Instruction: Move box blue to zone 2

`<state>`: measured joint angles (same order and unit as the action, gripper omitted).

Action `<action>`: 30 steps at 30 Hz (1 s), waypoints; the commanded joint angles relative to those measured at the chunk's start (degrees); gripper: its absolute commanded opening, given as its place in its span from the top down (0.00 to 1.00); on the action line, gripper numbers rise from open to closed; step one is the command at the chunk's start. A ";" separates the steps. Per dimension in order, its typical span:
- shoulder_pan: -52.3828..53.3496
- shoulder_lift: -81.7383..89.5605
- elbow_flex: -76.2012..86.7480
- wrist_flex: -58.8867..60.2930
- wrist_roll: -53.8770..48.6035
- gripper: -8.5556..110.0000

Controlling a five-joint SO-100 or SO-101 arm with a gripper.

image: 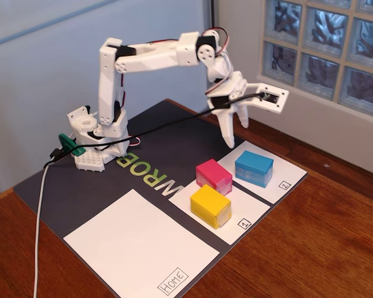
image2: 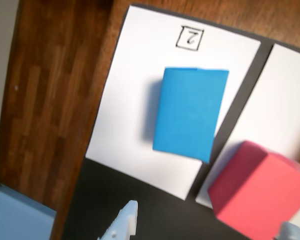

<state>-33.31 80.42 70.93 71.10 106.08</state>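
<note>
Resting on zone 2 (image: 280, 175), the blue box (image: 254, 168) lies at five o'clock below the raised tool (image: 227, 129) in the fixed view, long axis roughly toward it. The tool hangs empty, fingers well parted.

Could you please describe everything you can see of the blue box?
The blue box is a small cuboid that looks paper-wrapped, cyan-blue on top with paler lower sides. It lies flat on the white sheet marked "2", inside its edges in the wrist view, apart from the pink box. The pincer hangs above and behind it, not touching.
</note>
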 commanded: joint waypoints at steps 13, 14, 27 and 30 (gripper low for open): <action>9.58 25.40 20.13 0.79 -8.09 0.93; 10.46 26.72 21.36 0.79 -8.53 0.93; 26.98 46.49 41.13 -0.62 -14.41 0.93; 31.29 51.42 47.55 -1.41 -15.91 0.93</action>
<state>-5.89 125.77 113.47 71.02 91.67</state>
